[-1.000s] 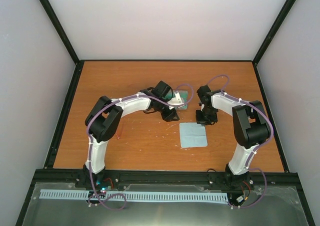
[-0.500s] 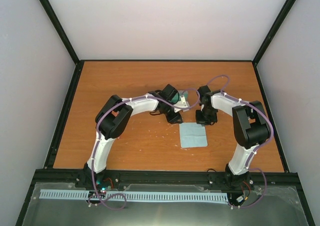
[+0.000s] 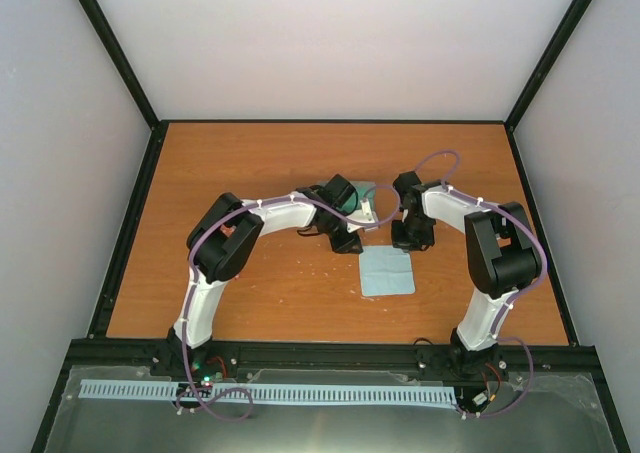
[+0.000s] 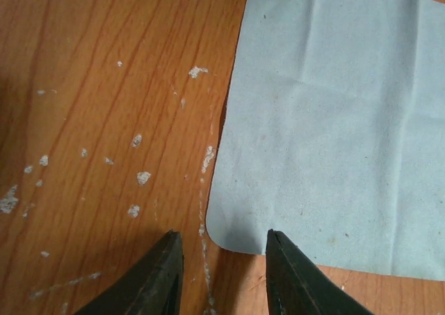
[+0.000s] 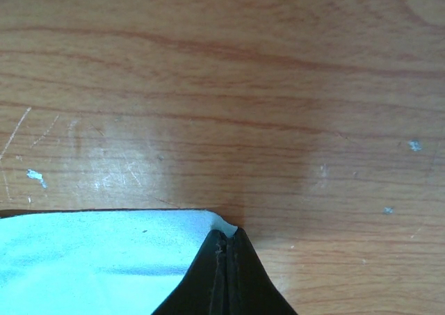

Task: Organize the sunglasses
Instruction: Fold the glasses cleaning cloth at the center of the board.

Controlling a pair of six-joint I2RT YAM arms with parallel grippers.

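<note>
Orange-brown wooden table [image 3: 250,153] enclosed by pale walls [image 3: 330,43], black frame posts [image 3: 115,48]

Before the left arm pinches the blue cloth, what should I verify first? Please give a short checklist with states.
1. Right end effector shut on a corner of the cloth: ok.
2. Left end effector open, straddling another corner: ok.
3. Cloth spread out on the table: ok.
4. Left fingers low enough to pinch: cannot tell.
5. Sunglasses located: not ok, no view shows them.
</note>
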